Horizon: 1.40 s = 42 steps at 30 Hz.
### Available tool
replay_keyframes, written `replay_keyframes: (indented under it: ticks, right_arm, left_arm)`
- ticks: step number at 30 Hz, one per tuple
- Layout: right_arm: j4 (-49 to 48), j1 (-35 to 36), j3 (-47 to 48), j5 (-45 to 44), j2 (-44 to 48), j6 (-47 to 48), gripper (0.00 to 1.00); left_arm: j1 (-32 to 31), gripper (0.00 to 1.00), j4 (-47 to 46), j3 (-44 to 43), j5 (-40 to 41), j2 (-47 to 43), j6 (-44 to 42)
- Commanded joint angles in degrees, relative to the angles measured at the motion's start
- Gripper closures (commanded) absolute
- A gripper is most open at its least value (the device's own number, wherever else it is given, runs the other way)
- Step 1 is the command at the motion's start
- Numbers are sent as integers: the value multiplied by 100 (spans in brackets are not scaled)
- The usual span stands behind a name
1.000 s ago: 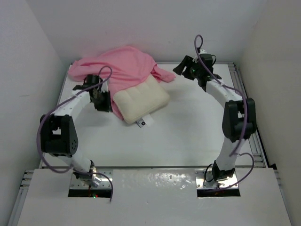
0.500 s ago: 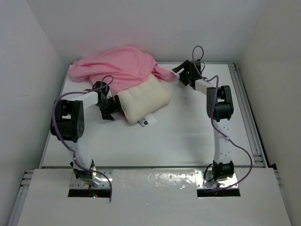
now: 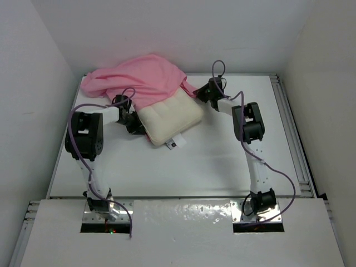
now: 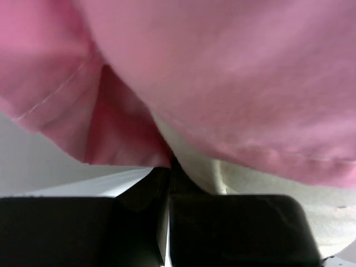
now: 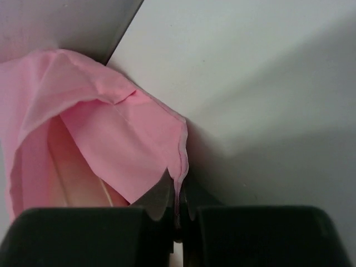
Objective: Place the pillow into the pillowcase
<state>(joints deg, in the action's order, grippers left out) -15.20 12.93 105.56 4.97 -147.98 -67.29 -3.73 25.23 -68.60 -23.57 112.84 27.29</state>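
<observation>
The pink pillowcase lies crumpled at the back left of the table, its open end draped over the far part of the cream pillow. My left gripper sits at the pillow's left corner. In the left wrist view it is shut, with the pillowcase's lower edge pinched at the tips and the pillow just behind. My right gripper is at the pillow's far right corner. In the right wrist view it is shut on the pillowcase hem, which rises from between the fingers.
A small white tag sticks out of the pillow's near edge. The white table is walled at the back and on both sides, with metal rails along its right edge.
Both arms have swung inward to the pillow's left edge and far right corner. Both grippers were open before and have now closed on the pillowcase's edge.
</observation>
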Motion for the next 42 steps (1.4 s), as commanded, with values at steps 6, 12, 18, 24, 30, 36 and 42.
replay_keyframes:
  ticks: [6, 12, 18, 24, 30, 36, 42]
  right_arm:
    - [-466, -387, -1501, 449, 1612, 699, 100]
    - [-494, -809, -3199, 1515, 4328, 716, 100]
    - [184, -932, -3428, 1603, 5892, 972, 100]
    - [491, -898, -3069, 1665, 6501, 1217, 100]
    - [720, -819, -1963, 1455, 6923, 1595, 100]
    - [729, -617, -540, 1068, 7037, 2079, 100]
    - [913, -458, 666, 681, 6888, 2606, 100]
  left_arm:
    - [573, 100, 242, -547, -586, -559, -1370]
    - [1382, 100, 2288, -1926, -1834, -1492, -3148]
    - [1884, 100, 3197, -4010, -2133, -1590, -3828]
    - [1929, 100, 2683, -6208, -2310, -1317, -3240]
    - [1629, 100, 1655, -7315, -2002, -1176, -2231]
    - [1866, 100, -84, -8124, -2124, -1159, -888]
    - [3087, 100, -3170, -8266, -2091, -1141, 1987]
